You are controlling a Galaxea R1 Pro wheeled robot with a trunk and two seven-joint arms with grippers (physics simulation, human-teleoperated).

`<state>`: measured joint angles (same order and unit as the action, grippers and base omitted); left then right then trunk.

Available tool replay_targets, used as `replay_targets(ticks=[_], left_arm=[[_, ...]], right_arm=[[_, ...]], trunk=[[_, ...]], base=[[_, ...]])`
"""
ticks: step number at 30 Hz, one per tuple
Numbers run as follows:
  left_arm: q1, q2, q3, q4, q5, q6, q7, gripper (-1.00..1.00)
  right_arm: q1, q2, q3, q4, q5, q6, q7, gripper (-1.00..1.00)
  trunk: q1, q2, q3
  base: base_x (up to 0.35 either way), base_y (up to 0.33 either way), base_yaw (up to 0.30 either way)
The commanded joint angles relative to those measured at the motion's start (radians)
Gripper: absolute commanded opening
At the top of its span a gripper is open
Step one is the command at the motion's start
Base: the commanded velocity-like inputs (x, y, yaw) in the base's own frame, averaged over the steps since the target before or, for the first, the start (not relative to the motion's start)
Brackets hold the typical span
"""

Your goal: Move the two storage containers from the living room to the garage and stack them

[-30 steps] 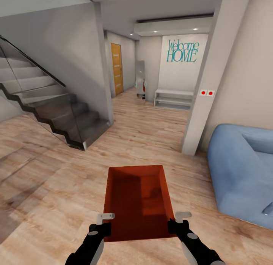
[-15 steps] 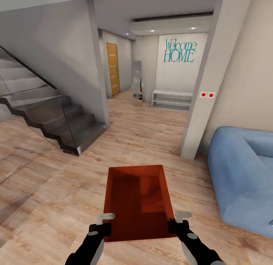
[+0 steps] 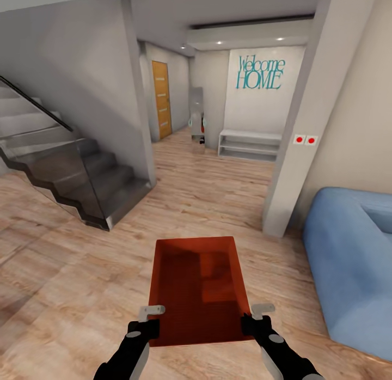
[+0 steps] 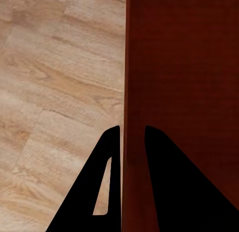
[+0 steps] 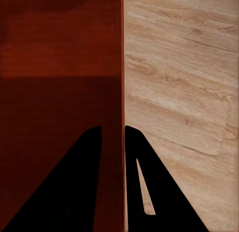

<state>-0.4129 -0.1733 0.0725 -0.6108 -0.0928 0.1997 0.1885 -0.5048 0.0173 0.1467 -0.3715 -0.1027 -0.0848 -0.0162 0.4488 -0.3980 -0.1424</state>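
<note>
A rust-red, open-top storage container is held level above the light wood-plank flooring.

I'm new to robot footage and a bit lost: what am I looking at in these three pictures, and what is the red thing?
It is a simulated wheeled robot with two arms. The large picture comes from its head camera, looking down over both arms. The left gripper and right gripper each pinch a side wall of one rust-red storage container, carried above the wood-plank floor. The two small pictures come from wrist cameras: each shows two dark fingers straddling a container wall. Ahead are a staircase, a blue seat and a "Welcome HOME" wall.
</note>
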Motion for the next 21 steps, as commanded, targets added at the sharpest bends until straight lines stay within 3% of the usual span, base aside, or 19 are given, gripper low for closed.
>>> replay_targets(ticks=[1, 21], left_arm=[[-0.001, -0.001, 0.001, -0.003, -0.020, 0.007, 0.003, -1.00], [0.000, -0.001, 0.001, -0.003, -0.019, 0.007, 0.003, -1.00]], right_arm=[[-0.001, -0.007, 0.013, 0.002, -0.012, -0.004, -0.001, -1.00], [-0.001, -0.007, 0.013, 0.002, -0.012, -0.003, -0.001, -1.00]], trunk=[[0.001, -0.002, -0.002], [0.001, -0.002, -0.002]], base=[[0.330, 0.000, 0.000], [0.330, 0.000, 0.000]])
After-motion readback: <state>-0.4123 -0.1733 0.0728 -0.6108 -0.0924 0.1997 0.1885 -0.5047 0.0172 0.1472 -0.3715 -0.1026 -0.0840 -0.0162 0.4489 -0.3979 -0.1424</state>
